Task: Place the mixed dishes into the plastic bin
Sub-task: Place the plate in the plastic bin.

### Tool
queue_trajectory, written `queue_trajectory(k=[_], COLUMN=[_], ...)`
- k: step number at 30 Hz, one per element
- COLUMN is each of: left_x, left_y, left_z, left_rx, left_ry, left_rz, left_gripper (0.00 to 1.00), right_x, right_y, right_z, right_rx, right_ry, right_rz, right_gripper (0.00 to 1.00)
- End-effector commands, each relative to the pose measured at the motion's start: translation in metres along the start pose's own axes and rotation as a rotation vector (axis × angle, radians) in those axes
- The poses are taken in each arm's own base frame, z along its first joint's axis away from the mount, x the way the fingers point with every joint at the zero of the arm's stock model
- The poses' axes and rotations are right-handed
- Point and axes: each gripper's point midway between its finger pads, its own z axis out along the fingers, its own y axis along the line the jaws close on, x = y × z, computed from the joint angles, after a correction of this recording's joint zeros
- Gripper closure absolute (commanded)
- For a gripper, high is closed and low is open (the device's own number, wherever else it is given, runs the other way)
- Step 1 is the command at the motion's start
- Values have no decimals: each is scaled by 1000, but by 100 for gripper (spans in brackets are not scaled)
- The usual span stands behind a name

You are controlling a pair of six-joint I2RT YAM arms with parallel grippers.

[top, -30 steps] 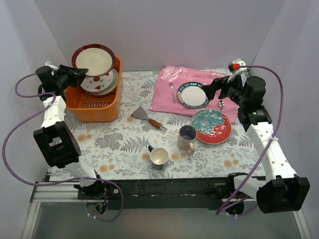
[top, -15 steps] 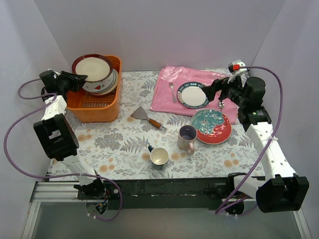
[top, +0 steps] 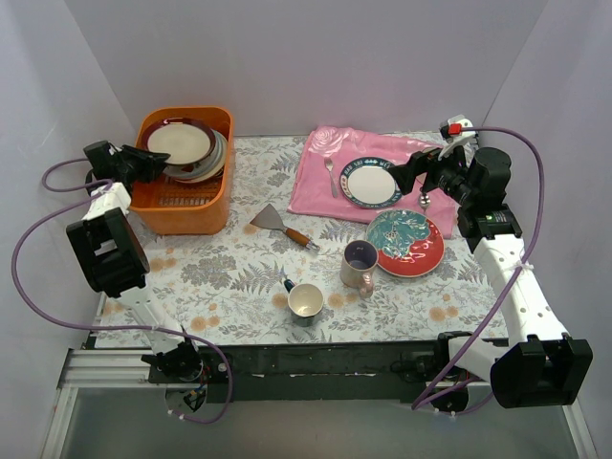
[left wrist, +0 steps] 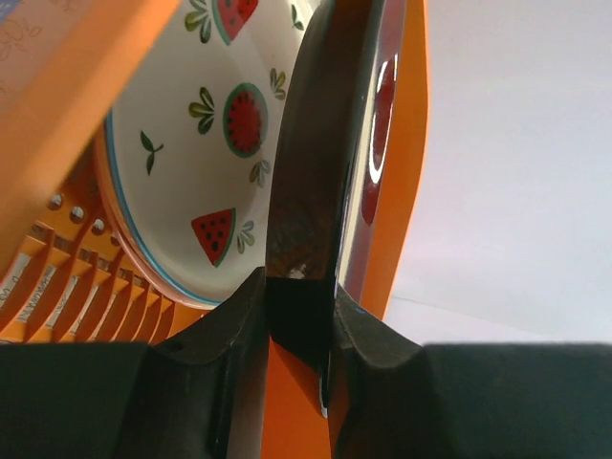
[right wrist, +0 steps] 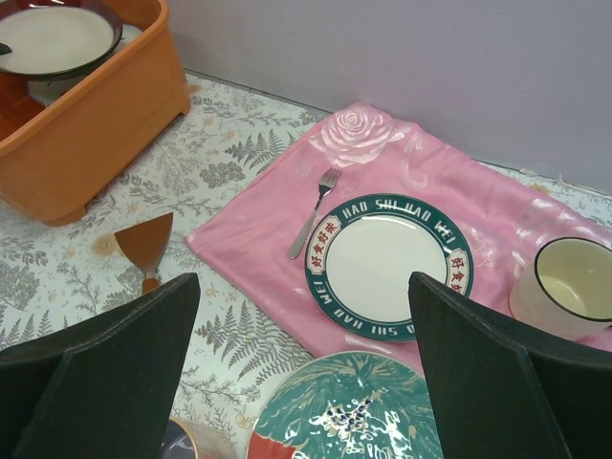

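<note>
Top view
Left gripper [top: 143, 164]: clenched on the near rim of the bowl [top: 178, 141], reaching over the left wall of the bin [top: 191, 215].
Bowl: inside the bin at its far end, tilted, over the plates already stacked there; whether it bore on them could not be told.
Right gripper [top: 406, 172]: released and empty, over the pink cloth [top: 325, 153].
Left to load: the teal plate [top: 404, 242] and lilac mug [top: 360, 265], both on the table, well apart from the bin.

Left wrist view
Grip: the fingers [left wrist: 229, 325] pinched the bowl's dark rim [left wrist: 316, 143] edge-on, with the orange wall close on either side.
Neighbour: the fruit plate [left wrist: 201, 143] lay just beside the bowl's underside; the gap was too fine to judge.
Doing it well: the bowl probably needed lowering until the stack carried it, and only then letting go, since glazed crockery dropped at a tilt would likely slide or clack.
Way out: the fingers likely had to back out along the rim, clear of the wall.

Right wrist view
Right gripper [right wrist: 301, 287]: jaws spread wide, nothing between them.
Below: a green-rimmed plate [right wrist: 387, 263] on the cloth, and the teal plate [right wrist: 354, 411] at the bottom edge.
</note>
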Motion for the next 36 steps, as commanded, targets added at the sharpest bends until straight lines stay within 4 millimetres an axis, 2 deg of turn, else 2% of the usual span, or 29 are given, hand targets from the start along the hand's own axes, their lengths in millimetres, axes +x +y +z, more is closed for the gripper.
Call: queue_trajectory(k=[1,8,12,16,20,23,24,25,27,28,30,36], left_x=[-23,-25,-25,-23,-23,-22,-24,-24,-24,-25,-26,-21], left_y=[-62,-49,-42,-35,-37,-30,-35,-25,-29,-22,-26,-17], left_z=[-12,-2,2,5,5,8,8,10,13,13,15,24], left_rx=[167,137,116,98,94,51,43,-4,-25,-61,-75,-133], left_ry=[-51,-44,-39,-24,-22,-20,-29,-28,-37,-43,-49,-36], left_rz=[108,88,72,66,73,88,100,104,124,119,141,145], left_gripper=[100,95,85,81,79,78,77,76,76,76,73,68], right_x=[-3,-2,-3,-2,-2,-1,-2,-2,-2,-1,-2,-1], right_y=[0,-1,-1,-2,-2,-3,-3,-2,-3,-3,-2,-4], right_z=[1,2,2,2,3,4,4,4,4,5,5,5], right_rx=[-12,-10,-12,-12,-12,-13,-12,-16,-15,-15,-18,-15], right_ry=[-14,-9,-10,-6,-6,-2,-6,-4,-6,-5,-6,-3], right_rz=[-3,-2,-4,-1,-1,3,2,3,2,3,3,4], right_gripper=[3,3,3,3,3,3,3,3,3,3,3,3])
